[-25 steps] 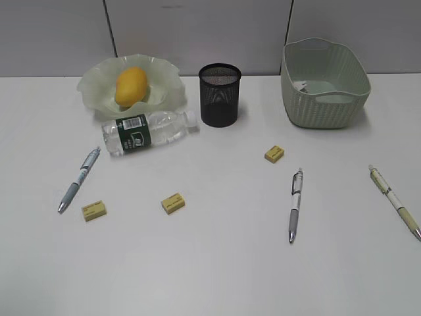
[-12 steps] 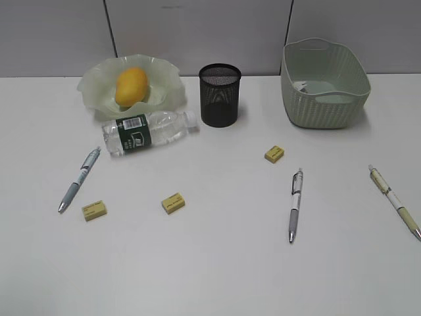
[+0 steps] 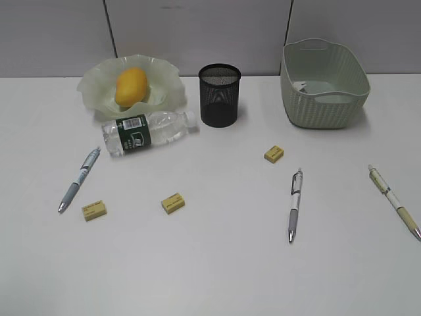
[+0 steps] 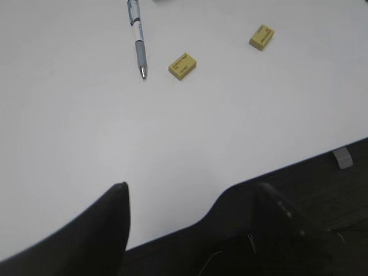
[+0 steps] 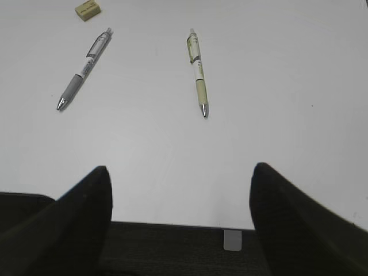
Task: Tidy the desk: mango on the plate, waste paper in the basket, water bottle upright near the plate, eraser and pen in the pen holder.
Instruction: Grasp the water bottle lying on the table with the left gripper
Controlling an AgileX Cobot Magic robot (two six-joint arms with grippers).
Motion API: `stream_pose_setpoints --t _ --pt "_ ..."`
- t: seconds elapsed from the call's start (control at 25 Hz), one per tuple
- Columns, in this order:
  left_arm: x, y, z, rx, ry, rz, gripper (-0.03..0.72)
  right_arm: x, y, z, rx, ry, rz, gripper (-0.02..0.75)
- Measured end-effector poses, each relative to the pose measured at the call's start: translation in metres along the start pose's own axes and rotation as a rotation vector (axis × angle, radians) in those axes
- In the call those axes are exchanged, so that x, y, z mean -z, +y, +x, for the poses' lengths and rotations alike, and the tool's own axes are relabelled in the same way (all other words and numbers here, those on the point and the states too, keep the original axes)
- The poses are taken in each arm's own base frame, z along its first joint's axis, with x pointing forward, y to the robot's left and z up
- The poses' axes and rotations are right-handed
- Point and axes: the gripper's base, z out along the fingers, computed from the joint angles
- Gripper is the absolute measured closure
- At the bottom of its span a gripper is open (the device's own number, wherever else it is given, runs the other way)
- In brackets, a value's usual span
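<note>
The mango (image 3: 131,85) lies on the ruffled green plate (image 3: 92,89) at the back left. In front of the plate the water bottle (image 3: 148,131) lies on its side. The black mesh pen holder (image 3: 220,95) stands mid-back and the basket (image 3: 322,99) back right, with a small pale scrap (image 3: 304,85) inside that may be the waste paper. Three pens (image 3: 79,179) (image 3: 295,204) (image 3: 393,199) and three erasers (image 3: 94,210) (image 3: 172,203) (image 3: 274,153) lie on the desk (image 3: 217,263). My left gripper (image 4: 192,195) and right gripper (image 5: 181,178) hang open and empty over the desk's near edge, outside the exterior view.
The left wrist view shows a pen (image 4: 137,40) and two erasers (image 4: 183,65) (image 4: 261,37) ahead of the fingers. The right wrist view shows a grey pen (image 5: 83,69), a pale pen (image 5: 198,72) and an eraser (image 5: 88,9). Dark floor lies below the desk's edge.
</note>
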Motion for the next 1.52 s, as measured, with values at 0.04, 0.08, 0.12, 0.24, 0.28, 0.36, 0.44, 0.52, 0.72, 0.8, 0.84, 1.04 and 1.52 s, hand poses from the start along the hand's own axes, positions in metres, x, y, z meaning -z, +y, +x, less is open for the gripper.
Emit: stream_pose_setpoints --t 0.04,0.08,0.12,0.24,0.28,0.36,0.44,0.52,0.72,0.8,0.84,1.04,1.52 --pt "0.000 0.000 0.000 0.000 0.000 0.000 0.188 0.000 0.000 0.001 0.004 0.000 -0.002 0.155" --pt "0.000 0.000 0.000 0.000 0.000 0.000 0.188 0.000 0.000 0.001 0.006 0.000 -0.004 0.155" --pt "0.000 0.000 0.000 0.000 0.000 0.000 0.188 0.000 0.000 0.001 0.007 0.000 -0.004 0.155" --pt "0.000 0.000 0.000 0.000 0.000 0.000 0.188 0.000 0.000 0.001 0.009 0.000 -0.005 0.155" --pt "0.000 0.000 0.000 0.000 0.000 0.000 0.188 0.000 0.000 0.001 0.008 0.000 -0.005 0.155" --pt "0.000 0.000 0.000 0.000 0.000 0.000 0.188 0.000 0.000 0.001 0.008 0.000 -0.006 0.155" --pt "0.000 0.000 0.000 0.000 0.000 0.000 0.188 0.000 0.000 0.001 0.008 0.000 -0.006 0.155" --pt "0.000 0.000 0.000 0.000 0.000 0.000 0.188 0.000 0.000 0.001 0.008 0.000 -0.006 0.155" --pt "0.000 0.000 0.000 -0.001 -0.004 -0.001 0.188 0.000 0.001 0.001 0.009 0.000 -0.007 0.155" --pt "0.003 0.000 -0.004 -0.003 -0.028 -0.003 0.188 0.000 0.001 0.001 0.008 0.000 -0.008 0.155" --pt "0.006 0.000 -0.007 -0.005 -0.051 -0.006 0.188 0.000 0.001 0.001 0.008 0.000 -0.008 0.155" --pt "0.014 0.000 -0.035 -0.008 -0.130 -0.016 0.188 0.000 0.001 0.001 0.008 0.000 -0.008 0.155" --pt "-0.048 0.012 -0.128 -0.119 0.010 -0.025 0.188 0.000 0.001 0.001 0.007 0.001 -0.009 0.155"
